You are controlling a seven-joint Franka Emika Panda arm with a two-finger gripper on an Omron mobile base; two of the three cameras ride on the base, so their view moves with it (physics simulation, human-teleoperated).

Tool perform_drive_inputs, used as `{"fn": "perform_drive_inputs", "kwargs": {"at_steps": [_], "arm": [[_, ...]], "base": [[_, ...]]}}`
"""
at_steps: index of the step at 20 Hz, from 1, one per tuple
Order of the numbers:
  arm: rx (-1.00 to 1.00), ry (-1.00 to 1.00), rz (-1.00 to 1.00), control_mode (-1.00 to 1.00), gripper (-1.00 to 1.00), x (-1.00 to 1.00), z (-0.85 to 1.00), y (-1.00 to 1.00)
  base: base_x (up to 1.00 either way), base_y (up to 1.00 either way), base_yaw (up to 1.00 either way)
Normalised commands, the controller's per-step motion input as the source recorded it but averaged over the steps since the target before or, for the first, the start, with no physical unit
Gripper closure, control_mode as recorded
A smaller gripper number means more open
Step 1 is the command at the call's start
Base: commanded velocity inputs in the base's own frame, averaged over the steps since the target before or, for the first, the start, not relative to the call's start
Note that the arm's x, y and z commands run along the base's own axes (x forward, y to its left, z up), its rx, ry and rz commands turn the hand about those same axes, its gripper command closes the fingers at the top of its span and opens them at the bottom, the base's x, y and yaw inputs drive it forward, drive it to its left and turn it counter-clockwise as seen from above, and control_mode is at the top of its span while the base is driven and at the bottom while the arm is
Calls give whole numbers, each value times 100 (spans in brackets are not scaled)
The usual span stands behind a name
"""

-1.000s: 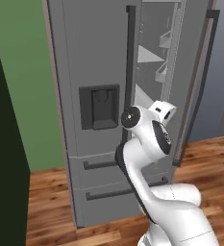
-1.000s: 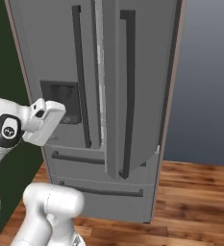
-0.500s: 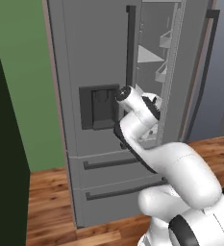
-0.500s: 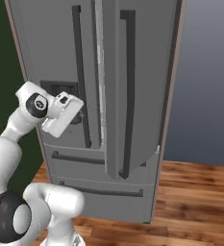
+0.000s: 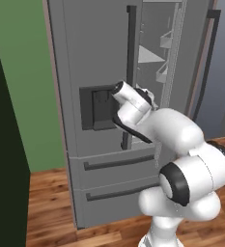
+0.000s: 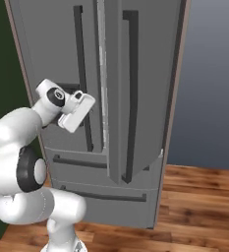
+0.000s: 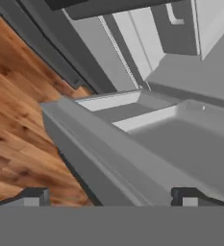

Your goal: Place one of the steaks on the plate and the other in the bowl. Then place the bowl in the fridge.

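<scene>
From the left base view, the fridge (image 5: 109, 111) stands tall just ahead of the fingers, its right-hand door swung open so that pale shelves and door bins show beyond the hand. The arm reaches up in front of the dispenser panel (image 5: 97, 108), its hand well out from the dark bar handle (image 5: 131, 58) of the closed left door.

From the right base view, the white hand sits out in front of that same bar handle, and the open door's edge (image 6: 113, 98) juts toward the camera to the far side of the fingers. The two lower drawers (image 6: 103, 182) lie below them.

In the hand view, the fingers (image 7: 116, 194) stand spread wide with nothing between them, looking down past a grey door bin (image 7: 147, 129) toward the wood floor (image 7: 17, 125).

As a judgement: the steel door is heavy, rigid and smooth, swinging on its hinge. The bar handle is the sensible hold, gripped across its width. Bowl, plate and steaks cannot be placed from these pictures.
</scene>
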Motion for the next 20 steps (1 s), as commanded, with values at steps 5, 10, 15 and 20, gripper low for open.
{"fn": "perform_drive_inputs", "kwargs": {"at_steps": [5,10,15,20], "arm": [[-15,2,14,-100,-100,46,-4,-59],[-5,0,10,-100,-100,10,0,-82],[-8,3,1,-100,-100,-6,0,-83],[-9,2,1,-100,-100,-49,0,-96]], "base": [[0,0,0],[0,0,0],[0,0,0],[0,0,0]]}}
